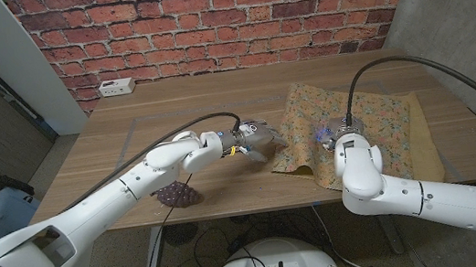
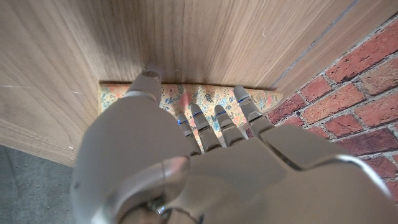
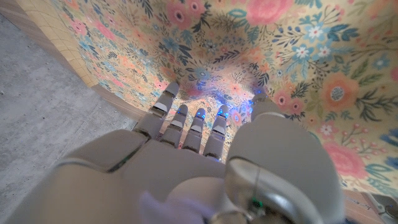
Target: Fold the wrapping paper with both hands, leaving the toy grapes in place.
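Reaching in from opposite sides, the left hand touches the floral yellow wrapping paper's left edge, fingers extended, gripping nothing visible; the right hand presses its middle, grip unclear; the purple toy grapes lie well apart leftward.

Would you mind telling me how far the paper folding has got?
Partly done: the floral wrapping paper is laid over into a bend along its left edge but not yet pressed flat. The left robot hand is at that edge; the right robot hand presses on the sheet. The toy grapes sit on the wooden table beside the left arm. Completing the fold remains.
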